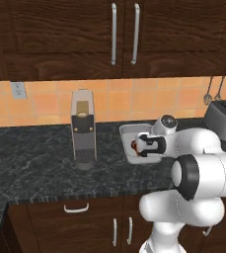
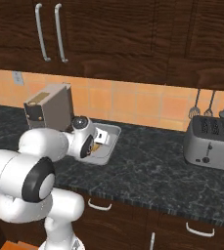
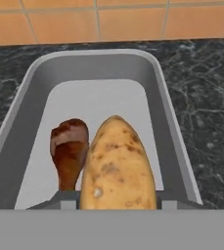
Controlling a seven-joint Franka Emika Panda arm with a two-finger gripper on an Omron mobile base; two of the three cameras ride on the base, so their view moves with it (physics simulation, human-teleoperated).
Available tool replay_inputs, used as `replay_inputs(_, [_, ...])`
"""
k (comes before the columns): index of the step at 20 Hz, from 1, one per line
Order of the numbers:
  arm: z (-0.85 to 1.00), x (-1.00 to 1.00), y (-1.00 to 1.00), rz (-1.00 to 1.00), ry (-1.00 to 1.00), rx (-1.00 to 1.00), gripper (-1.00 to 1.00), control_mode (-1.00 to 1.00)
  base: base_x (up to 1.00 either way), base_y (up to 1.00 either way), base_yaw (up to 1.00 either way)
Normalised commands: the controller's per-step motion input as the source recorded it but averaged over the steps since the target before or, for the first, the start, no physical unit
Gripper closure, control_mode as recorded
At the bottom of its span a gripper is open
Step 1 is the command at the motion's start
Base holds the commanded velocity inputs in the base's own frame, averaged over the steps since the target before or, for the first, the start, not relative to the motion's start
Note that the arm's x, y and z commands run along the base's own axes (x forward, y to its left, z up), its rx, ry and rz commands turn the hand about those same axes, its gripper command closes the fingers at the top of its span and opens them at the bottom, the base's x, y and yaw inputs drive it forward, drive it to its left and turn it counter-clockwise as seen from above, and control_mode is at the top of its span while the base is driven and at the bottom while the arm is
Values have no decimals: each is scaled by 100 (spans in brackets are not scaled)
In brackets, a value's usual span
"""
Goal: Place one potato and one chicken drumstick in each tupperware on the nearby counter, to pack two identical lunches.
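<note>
- The tupperware (image 3: 168, 117), a pale grey tray with a raised rim, stands on the dark marbled worktop (image 1: 30, 158) near the orange tiled wall.
- Inside it lies one chicken drumstick (image 3: 69, 152), red-brown, with its fat end toward 12 o'clock in the hand view.
- The potato (image 3: 116, 168) is yellow-tan with brown spots, long and oval, pointed toward 12 o'clock. It is just beside the drumstick, at its 3 o'clock side.
- The pincer (image 1: 148, 146) is over the tray and is clenched on the potato, which rises between the two tips at 6 o'clock in the hand view.
- A coffee machine (image 1: 83, 129) stands at 9 o'clock from the tray, a toaster (image 2: 213, 141) well apart at 3 o'clock.
</note>
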Motion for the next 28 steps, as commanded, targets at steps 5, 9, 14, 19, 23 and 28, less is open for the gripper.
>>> replay_inputs(5, [-17,47,0,0,0,0,-100,-100,0,0,0])
replay_inputs(9, [-19,51,-2,0,0,0,-100,-100,0,0,0])
replay_inputs(14, [-9,35,-5,0,0,0,-100,-100,0,0,0])
replay_inputs(19, [81,-77,-17,0,-19,0,-100,-100,0,0,0])
replay_inputs(23, [100,-91,-42,0,-31,0,-100,-100,0,0,0])
replay_inputs(28, [100,-72,-25,0,-15,0,-100,-100,0,0,0])
